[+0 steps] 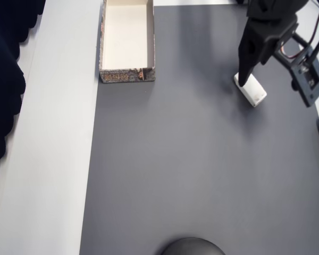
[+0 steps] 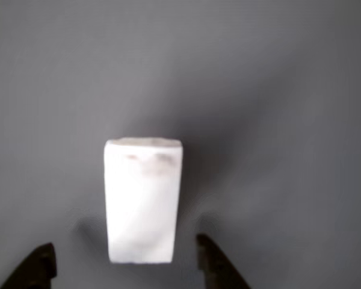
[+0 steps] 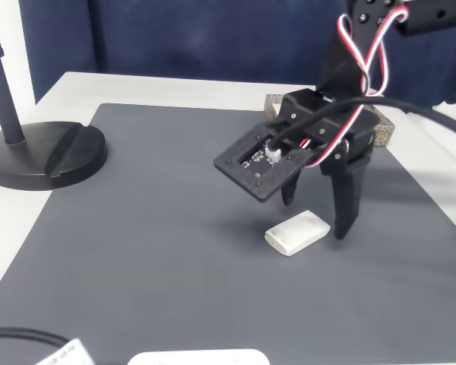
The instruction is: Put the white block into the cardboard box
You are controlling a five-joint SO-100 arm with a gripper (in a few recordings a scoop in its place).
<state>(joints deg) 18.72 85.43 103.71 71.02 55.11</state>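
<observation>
**Fingers straddling the block's near end**

Gripper (image 2: 125, 265) fingers spread, apparently not touching the white block (image 2: 143, 201), whose long axis runs toward 12 o'clock in the wrist view; cardboard box (image 1: 126, 40) lies well apart at 10 o'clock overhead

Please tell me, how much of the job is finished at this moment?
Done: the gripper has reached the white block, its open fingers standing on either side of one end in the fixed view. In hand: lining up the grasp; the block lies flat on the grey mat, not lifted. Left: closing, lifting and carrying it to the cardboard box, which sits at the mat's far edge with nothing visible inside.
</observation>
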